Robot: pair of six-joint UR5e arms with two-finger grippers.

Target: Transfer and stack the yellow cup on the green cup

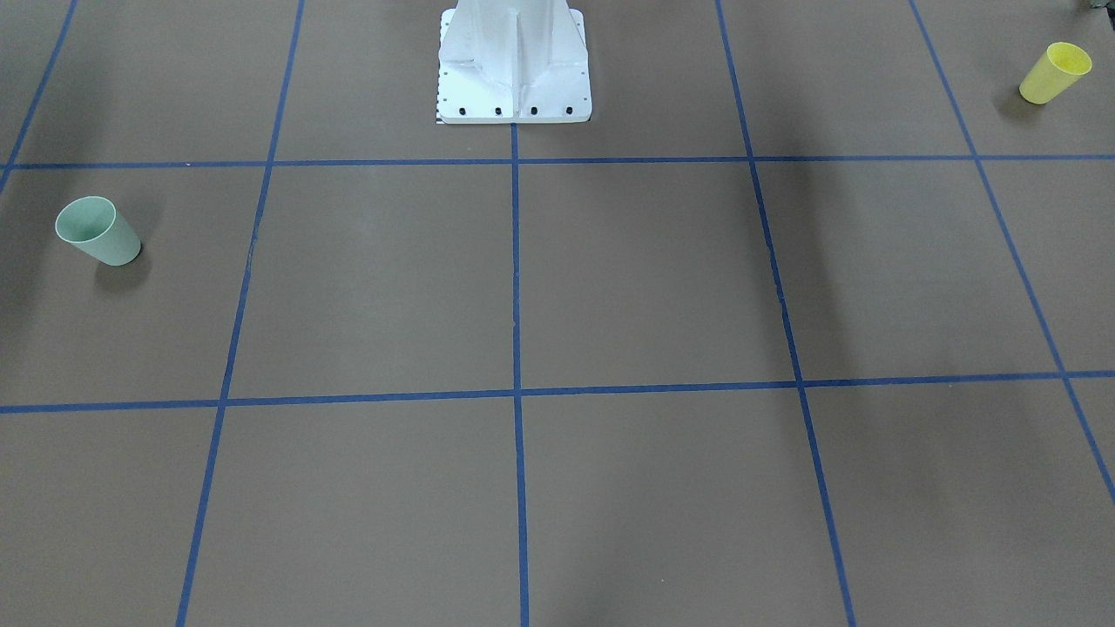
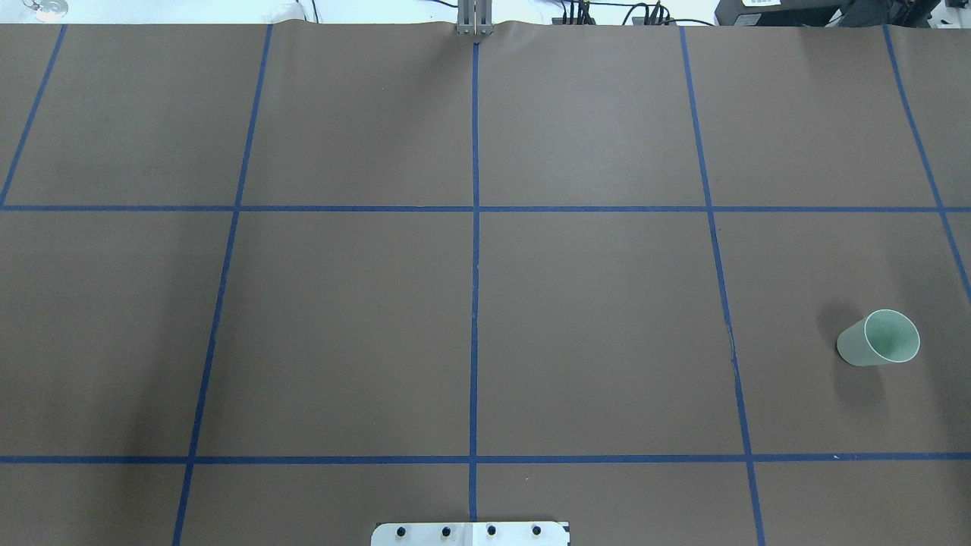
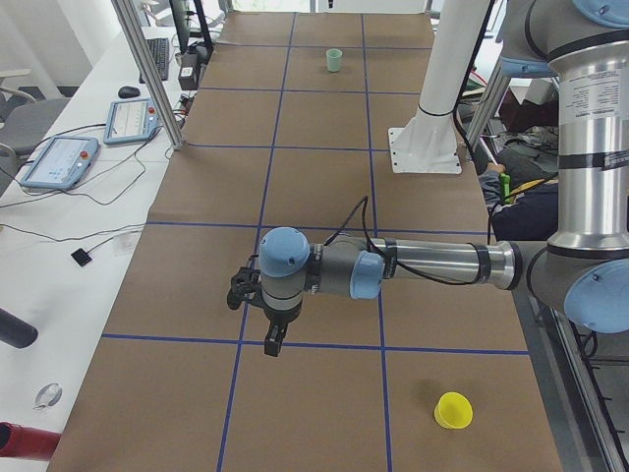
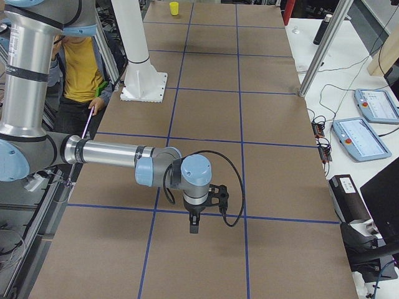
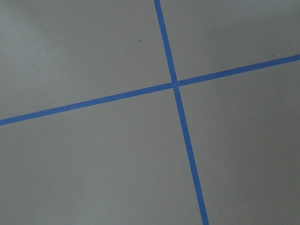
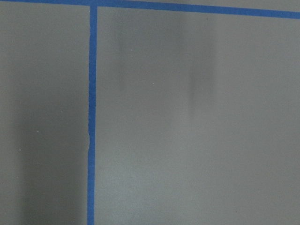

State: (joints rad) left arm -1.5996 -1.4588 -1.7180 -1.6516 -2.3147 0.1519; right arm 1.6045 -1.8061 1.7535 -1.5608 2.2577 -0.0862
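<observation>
The yellow cup (image 1: 1055, 73) stands upright, mouth up, far out on the robot's left of the white pedestal (image 1: 514, 70) and about level with it. The green cup (image 1: 97, 231) stands upright far out on the pedestal's other side, a little further forward. The two are well apart on the brown surface (image 1: 662, 279).

Neither cup is held. The left hand (image 3: 274, 342) hangs over the surface forward of the pedestal, pointing down, well away from the yellow cup. The right hand (image 4: 194, 223) hangs likewise on its own side. I cannot tell whether the fingers of either are apart or together: only the side views show them, and the wrist cameras see just blue tape lines.

The step in hand looks like the left arm's reach for the yellow cup. It would be best to come down from above and pinch one wall at the rim gently, since a light tumbler tips easily. With the cups this far apart, a pass to the right hand in front of the pedestal is probably needed.
</observation>
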